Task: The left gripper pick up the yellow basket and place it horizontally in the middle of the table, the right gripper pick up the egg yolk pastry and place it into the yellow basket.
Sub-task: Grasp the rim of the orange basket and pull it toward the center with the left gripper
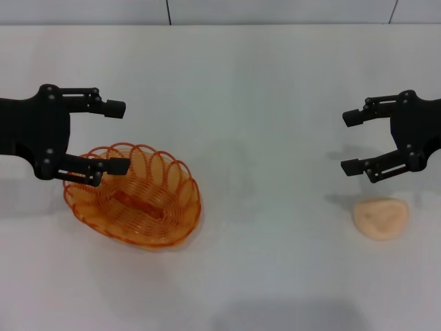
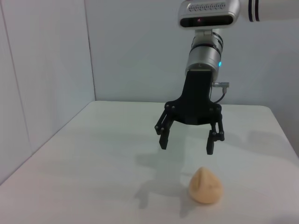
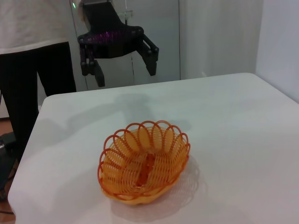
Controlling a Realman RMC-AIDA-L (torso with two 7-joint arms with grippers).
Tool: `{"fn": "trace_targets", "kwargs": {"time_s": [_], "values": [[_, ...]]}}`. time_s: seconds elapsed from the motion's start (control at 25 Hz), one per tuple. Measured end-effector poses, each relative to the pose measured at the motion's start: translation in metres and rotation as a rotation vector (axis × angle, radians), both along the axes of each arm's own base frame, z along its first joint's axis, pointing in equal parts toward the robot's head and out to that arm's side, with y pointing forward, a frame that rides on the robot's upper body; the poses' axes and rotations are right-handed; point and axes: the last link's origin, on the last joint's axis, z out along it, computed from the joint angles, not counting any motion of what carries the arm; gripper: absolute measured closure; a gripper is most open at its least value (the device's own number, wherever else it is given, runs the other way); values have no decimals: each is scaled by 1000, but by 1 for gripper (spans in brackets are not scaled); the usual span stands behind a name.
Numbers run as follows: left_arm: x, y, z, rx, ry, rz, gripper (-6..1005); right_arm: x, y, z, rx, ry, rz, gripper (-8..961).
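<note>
At 8 o'clock on the table [image 1: 262, 83]: yellow basket [image 1: 134, 195], left gripper [image 1: 118, 136] spread wide above its rim. At 4 o'clock: egg yolk pastry [image 1: 380, 218], right gripper [image 1: 350, 142] gaping above.

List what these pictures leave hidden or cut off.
- Head view: the left gripper arm and the right gripper arm run off the side edges.
- Head view: part of the yellow basket rim sits behind the left gripper's lower finger.
- Left wrist view: the egg yolk pastry underside rests unseen on the table.
</note>
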Motion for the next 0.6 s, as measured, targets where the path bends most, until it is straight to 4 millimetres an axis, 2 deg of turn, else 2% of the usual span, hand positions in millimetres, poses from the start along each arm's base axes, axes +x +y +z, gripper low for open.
{"fn": "trace_targets", "kwargs": {"time_s": [0.6], "values": [[-1, 2, -2, 0, 22, 5, 152, 1, 1, -3, 6, -9, -1, 85]]}}
